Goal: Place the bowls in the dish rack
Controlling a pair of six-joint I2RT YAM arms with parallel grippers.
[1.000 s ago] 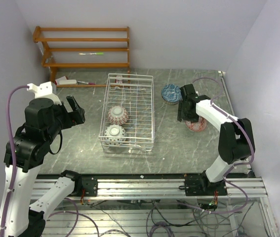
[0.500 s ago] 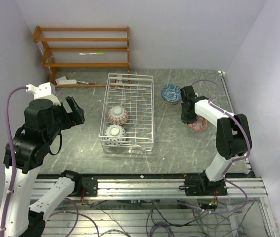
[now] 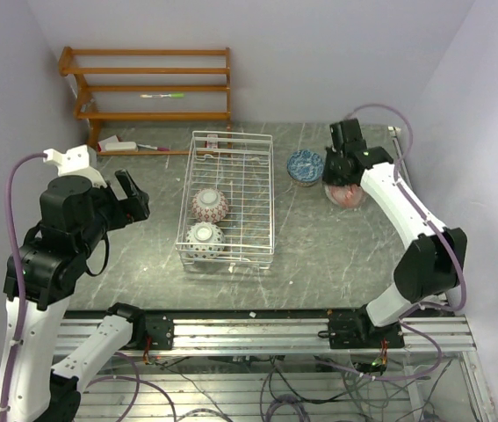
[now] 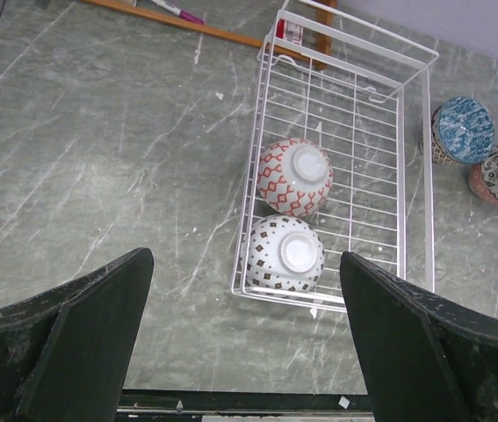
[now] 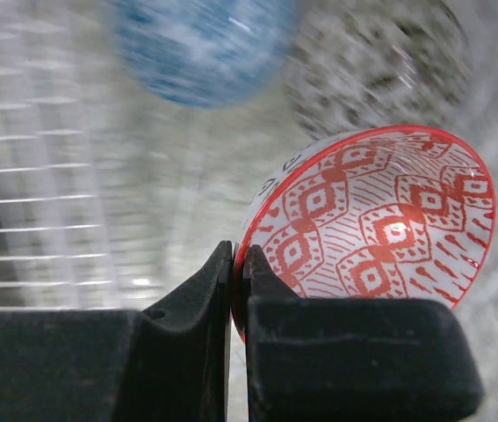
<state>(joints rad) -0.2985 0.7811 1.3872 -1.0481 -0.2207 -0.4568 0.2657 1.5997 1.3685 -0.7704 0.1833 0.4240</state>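
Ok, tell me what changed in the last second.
The right gripper, shut on the rim of the red bowl, carried it farther back, to beside the blue bowl. The left gripper, the dish rack and the two bowls in it stayed put.

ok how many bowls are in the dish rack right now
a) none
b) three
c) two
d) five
c: only a red-patterned bowl and a diamond-patterned bowl lie upside down in the dish rack. The right pincer grips a third, the red bowl, by its rim outside the rack.
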